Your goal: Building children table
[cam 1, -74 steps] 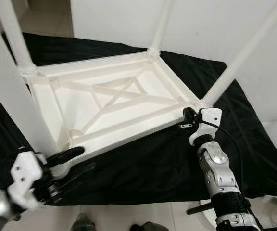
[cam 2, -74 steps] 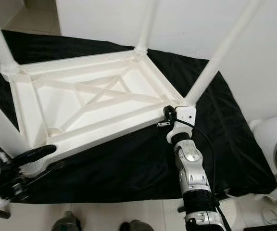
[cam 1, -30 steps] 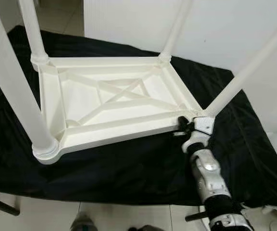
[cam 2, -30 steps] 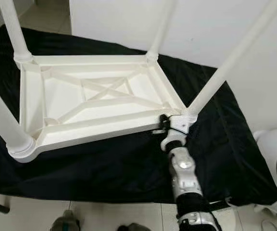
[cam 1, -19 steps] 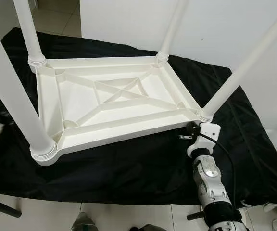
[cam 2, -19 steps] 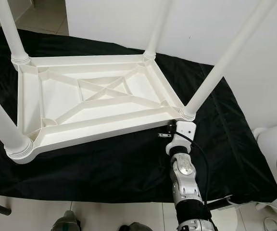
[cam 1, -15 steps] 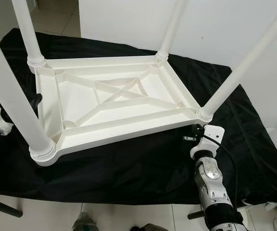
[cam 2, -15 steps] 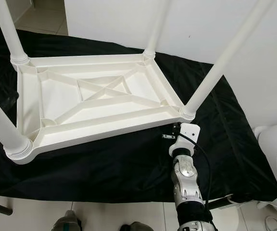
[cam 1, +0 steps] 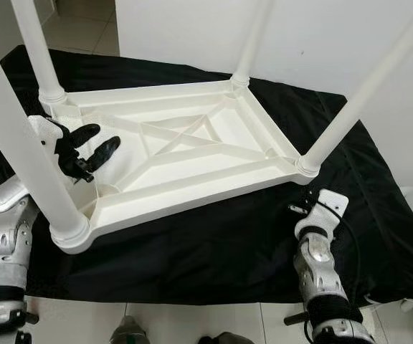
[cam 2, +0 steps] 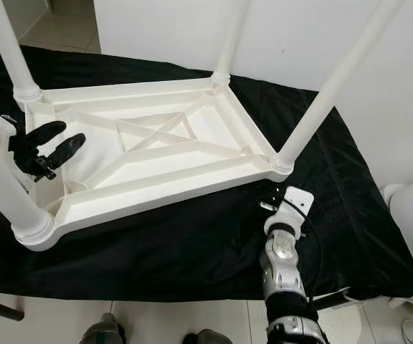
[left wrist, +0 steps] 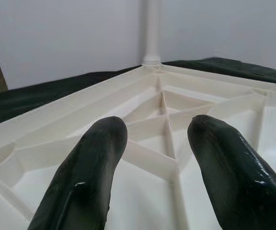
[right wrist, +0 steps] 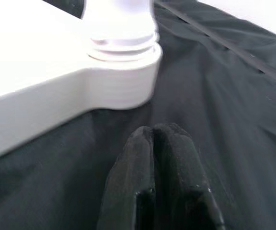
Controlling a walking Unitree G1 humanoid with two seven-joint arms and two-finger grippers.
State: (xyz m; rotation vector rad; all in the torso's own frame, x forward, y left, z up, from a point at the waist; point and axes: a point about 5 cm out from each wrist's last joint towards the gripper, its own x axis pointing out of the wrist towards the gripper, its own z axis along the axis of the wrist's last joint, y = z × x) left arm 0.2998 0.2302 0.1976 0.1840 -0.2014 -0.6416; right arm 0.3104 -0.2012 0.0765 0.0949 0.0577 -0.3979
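Swung in from the left edge since half a second ago: left pincer (cam 1: 92, 147), now hovering over the near-left part of the upturned children table (cam 1: 192, 154), fingers spread and released, nothing held. Pulled back from the table's near-right corner: right pincer (right wrist: 155, 143), now low over the black cloth (cam 1: 214, 247), fingers pressed together, clenched on nothing.

Still lying upside down on the cloth, ribbed underside up, all four white legs standing upward. Near-left leg (cam 1: 27, 154) rising just in front of the left pincer, between it and the camera; near-right leg (cam 1: 364, 93) slanting up from the corner just beyond the right pincer.

Long axis of the tabletop running left to right and slightly away. Left arm clearly closer to the frame, already over its rim; right arm just off the corner, apart from it. Probably a matter of gripping or steadying the left rim next.
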